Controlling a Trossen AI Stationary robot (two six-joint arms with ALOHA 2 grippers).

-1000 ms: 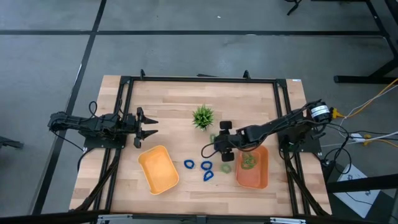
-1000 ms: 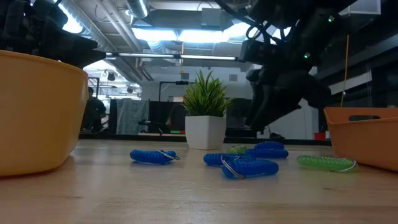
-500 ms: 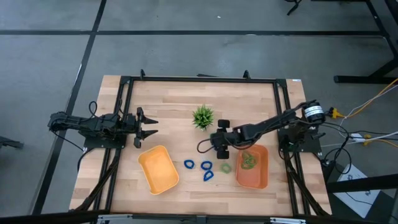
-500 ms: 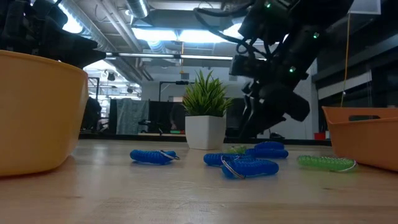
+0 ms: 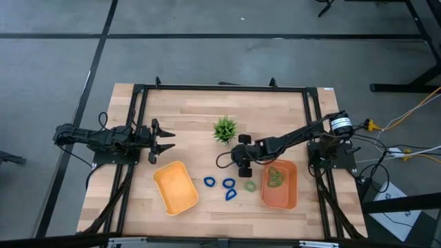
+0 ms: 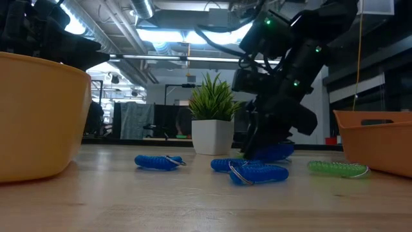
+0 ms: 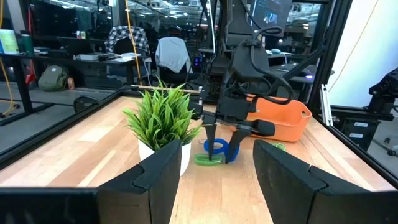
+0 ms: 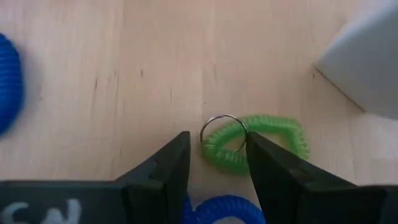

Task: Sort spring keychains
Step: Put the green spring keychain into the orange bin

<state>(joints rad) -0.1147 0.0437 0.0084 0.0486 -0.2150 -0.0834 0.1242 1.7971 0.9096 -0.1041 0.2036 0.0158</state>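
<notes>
**Operator:** How are the jaws of your right gripper?

**Observer:** Spread, and pinching nothing. Your wrist camera looks down between the two dark fingers at a light green keychain lying flat on the wood, its metal split ring sitting in the gap. A blue coil curves just beneath the tips, and another blue one shows at the edge.

**Operator:** Where is that on the table?

**Observer:** From above, the gripper is low over the boards near the centre, at about five o'clock from the potted plant and just beside it. Three more blue keychains lie in a loose cluster toward six o'clock of the gripper — one light green ring rests beside them, next to the orange tray, which already holds green coils.

**Operator:** And the other side?

**Observer:** Your left gripper waits at the nine o'clock side with its fingers apart, holding nothing. The yellow tray sits at about five o'clock from it.
</notes>
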